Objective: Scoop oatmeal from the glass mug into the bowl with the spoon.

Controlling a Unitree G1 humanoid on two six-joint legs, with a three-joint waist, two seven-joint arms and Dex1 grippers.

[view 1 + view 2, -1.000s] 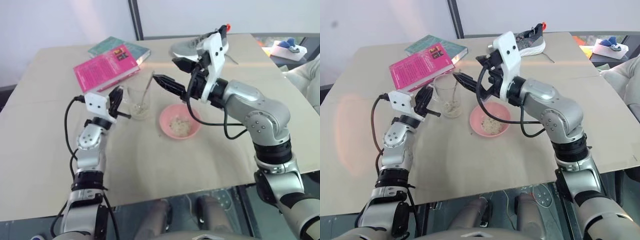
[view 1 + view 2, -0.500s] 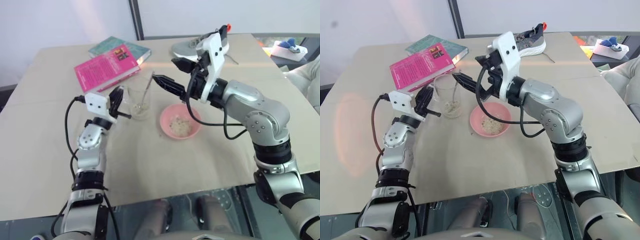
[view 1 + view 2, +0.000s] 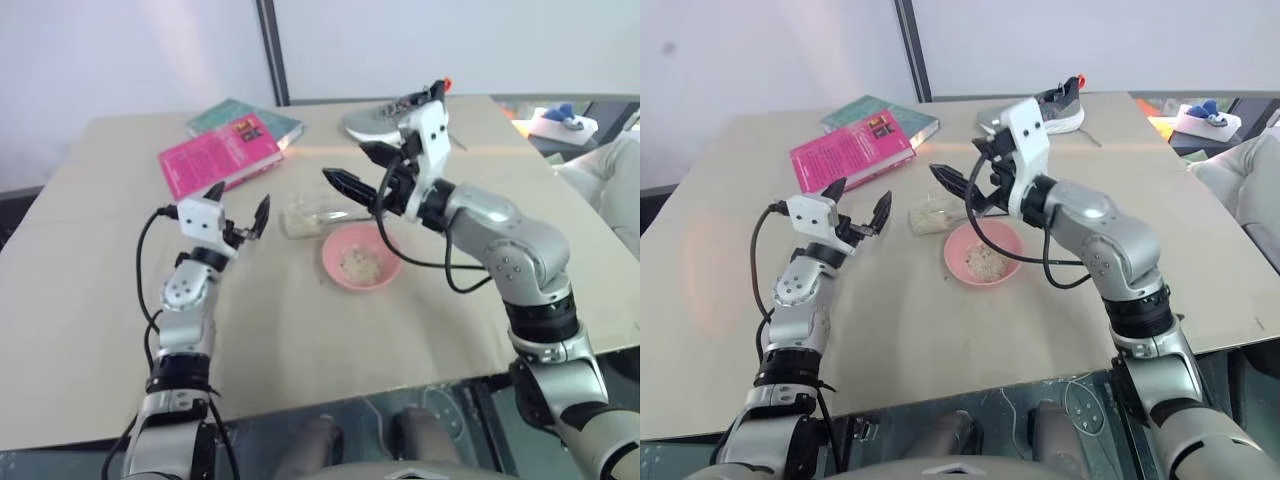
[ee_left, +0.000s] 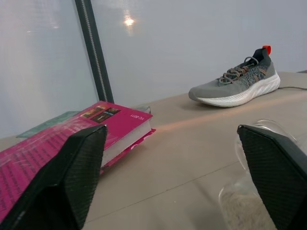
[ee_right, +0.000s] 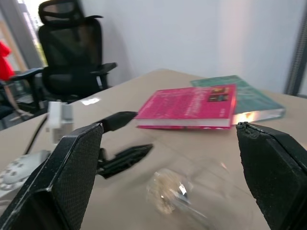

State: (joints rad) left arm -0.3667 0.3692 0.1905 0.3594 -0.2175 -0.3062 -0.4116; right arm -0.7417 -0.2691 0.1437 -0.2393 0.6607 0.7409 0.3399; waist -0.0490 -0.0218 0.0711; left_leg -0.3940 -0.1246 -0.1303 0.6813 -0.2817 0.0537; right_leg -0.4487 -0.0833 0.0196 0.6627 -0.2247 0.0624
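Glass mug lay tipped on its side just beside the bowl, which held some oatmeal; left gripper and right gripper both gaped empty, scooping looked stalled

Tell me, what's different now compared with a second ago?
The glass mug, upright before with the spoon in it, now lies on its side on the table, oatmeal inside it. The left gripper, shut beside the mug before, now stands open, apart from it. The right gripper was open and is open now, holding nothing. The pink bowl, the books and the shoe kept their places.
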